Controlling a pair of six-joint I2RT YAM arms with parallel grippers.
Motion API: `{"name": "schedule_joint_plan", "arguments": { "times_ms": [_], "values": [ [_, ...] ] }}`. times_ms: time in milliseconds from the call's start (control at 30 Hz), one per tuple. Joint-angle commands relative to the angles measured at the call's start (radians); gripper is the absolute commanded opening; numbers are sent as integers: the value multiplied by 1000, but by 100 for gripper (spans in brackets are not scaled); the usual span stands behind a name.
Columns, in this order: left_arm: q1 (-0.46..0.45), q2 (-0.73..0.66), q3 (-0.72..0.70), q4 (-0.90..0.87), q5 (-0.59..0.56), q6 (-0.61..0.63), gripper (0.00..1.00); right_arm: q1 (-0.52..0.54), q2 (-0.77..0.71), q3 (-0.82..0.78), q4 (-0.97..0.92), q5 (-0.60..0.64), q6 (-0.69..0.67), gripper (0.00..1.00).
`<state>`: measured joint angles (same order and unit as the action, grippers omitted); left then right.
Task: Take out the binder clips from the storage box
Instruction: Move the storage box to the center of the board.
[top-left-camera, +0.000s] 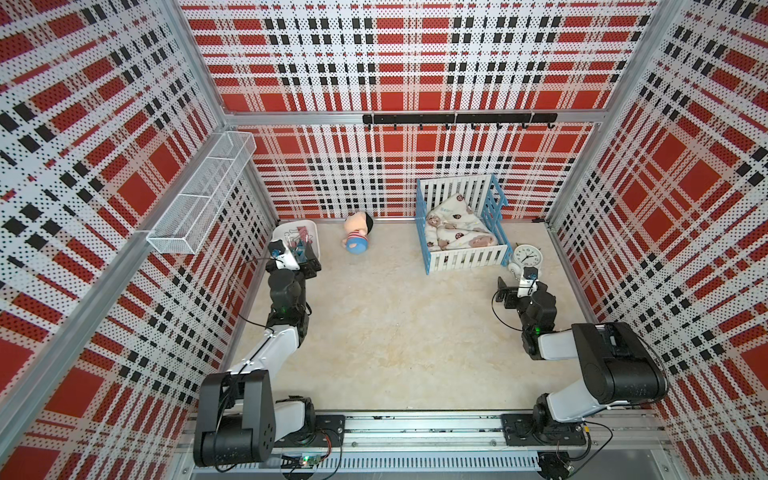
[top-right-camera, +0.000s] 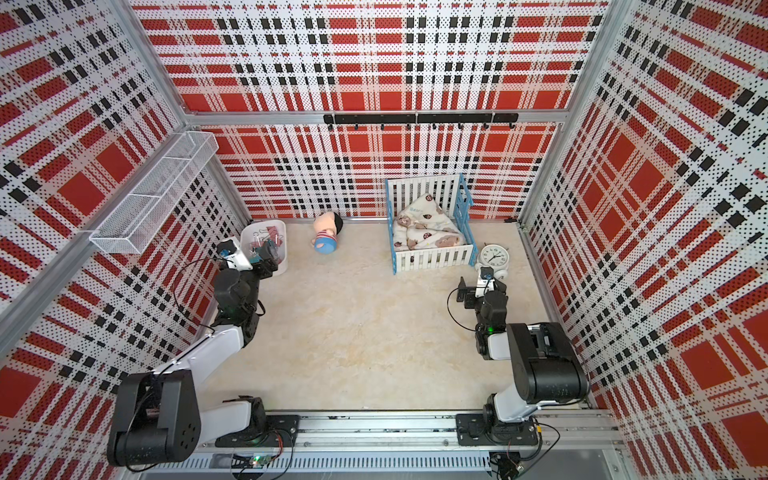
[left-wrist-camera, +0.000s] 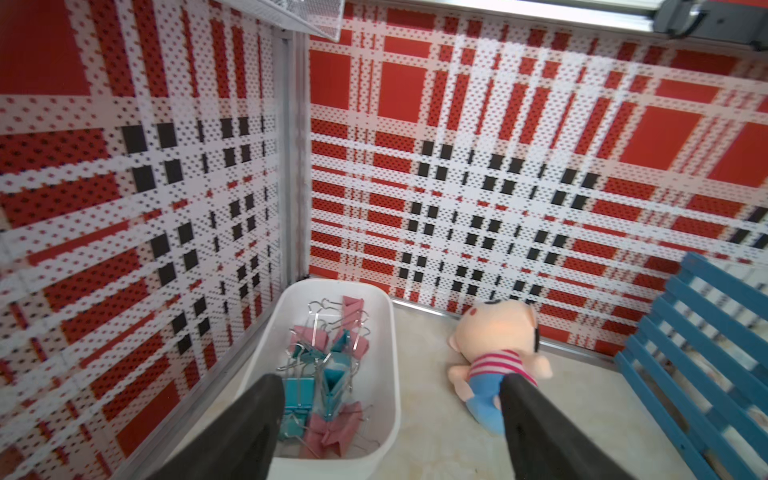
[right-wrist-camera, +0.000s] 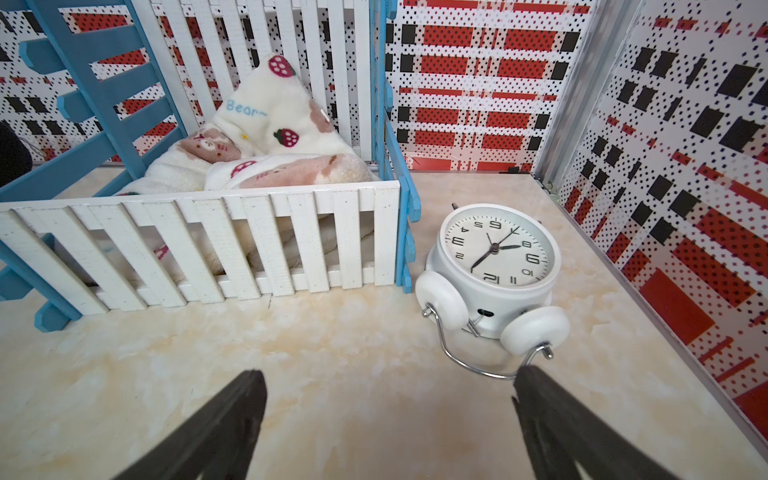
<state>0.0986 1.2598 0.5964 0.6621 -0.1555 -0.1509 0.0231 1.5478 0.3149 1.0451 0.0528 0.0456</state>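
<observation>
Left gripper (left-wrist-camera: 392, 380) jaws wide open, empty, hovering above the storage box's near end, lower centre of wrist frame. Binder clips (left-wrist-camera: 324, 365) piled inside, handles tangled. Risk: closing lower down pinches wall or drags a clump. Right gripper (right-wrist-camera: 388, 372) jaws open, empty.

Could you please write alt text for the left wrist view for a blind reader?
The open left gripper hovers at the near end of a white storage box holding pink and teal binder clips, in a corner of red plaid walls. A plush doll lies on the tabletop beside the box, a blue slatted crib beyond it.
</observation>
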Motion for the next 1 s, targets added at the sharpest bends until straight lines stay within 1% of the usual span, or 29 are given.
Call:
{"name": "schedule_joint_plan", "arguments": {
  "times_ms": [0,67,200,267,333,400,600,767,867,967],
  "values": [
    [81,72,118,-271,71,-83,85,-4,-3,3,4,-4,4,100],
    [125,157,218,-369,148,-88,85,-4,-3,3,3,-4,4,100],
    [188,353,399,-521,221,-81,83,-4,-4,3,4,-5,4,100],
    [227,444,478,-582,285,-93,76,-4,-3,3,4,-5,4,100],
    [264,514,523,-590,353,-123,67,-5,-3,3,4,-5,3,100],
    [274,556,546,-594,346,-129,64,-4,-3,3,4,-6,5,100],
    [276,636,618,-665,265,-77,63,-5,-3,3,3,-4,4,100],
    [276,693,663,-686,265,-55,64,-4,-3,3,3,-4,4,100],
    [276,728,703,-715,242,-43,64,-4,-3,2,3,-5,4,100],
    [276,758,740,-739,235,-31,61,-4,-4,3,4,-4,5,100]
  ]
}}
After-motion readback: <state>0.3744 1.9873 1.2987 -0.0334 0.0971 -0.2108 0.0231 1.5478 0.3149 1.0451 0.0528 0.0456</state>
